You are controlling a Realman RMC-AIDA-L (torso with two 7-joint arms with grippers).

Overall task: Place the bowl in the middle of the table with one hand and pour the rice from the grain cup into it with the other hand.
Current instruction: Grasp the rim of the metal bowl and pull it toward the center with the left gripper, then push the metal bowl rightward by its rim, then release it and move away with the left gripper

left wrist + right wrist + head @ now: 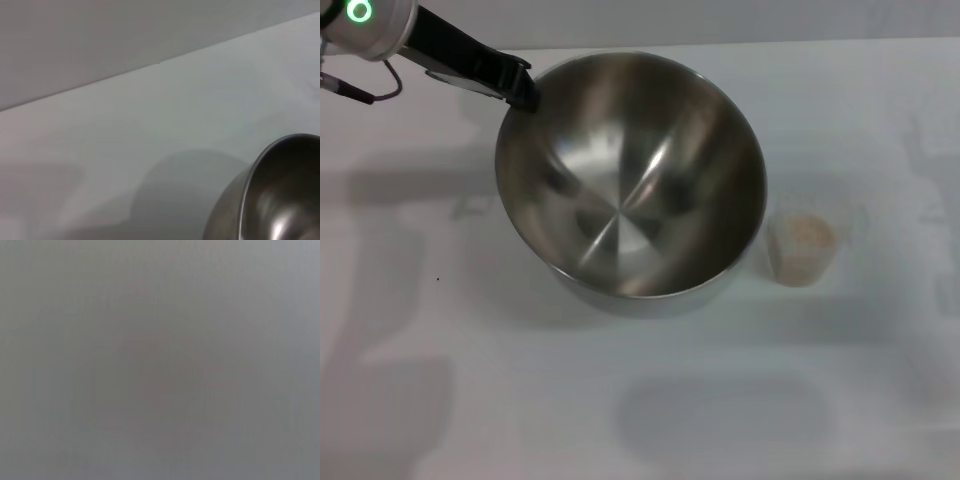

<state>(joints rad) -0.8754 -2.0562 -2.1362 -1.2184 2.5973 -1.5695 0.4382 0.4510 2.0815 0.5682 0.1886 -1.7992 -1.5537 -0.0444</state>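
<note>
Left claw (523, 90): comes in from 10 o'clock in the head view, black fingers pinched on the bowl's rim at the rim's own 10 o'clock edge. One finger tip shows just inside the rim; the one outside cannot be made out. A green ring light glows on the wrist housing (360, 14) at the top corner, with a thin cable trailing beside it.

Bowl (630, 175): large steel bowl, tilted, with the 10 o'clock rim raised and the opening tipped toward 5 o'clock. Its low side sits at about 6 o'clock against the table (470, 400). The inside is bare brushed metal with bright streaks. It sits a little above the middle of the head view. In the left wrist view only an arc of the rim and inner wall (280, 195) shows, with the bowl's shadow on the white tabletop (150, 130) beside it and a grey wall beyond the table's far edge.

Cup (801, 249): at 3 o'clock from the bowl, just beside it and apart from it. It stands upright on the table, translucent, with pale rice (807, 233) visible inside.

Right claw: not seen in the head view. The right wrist view gives only a flat grey field, so whether it is spread or pressed together cannot be told.
</note>
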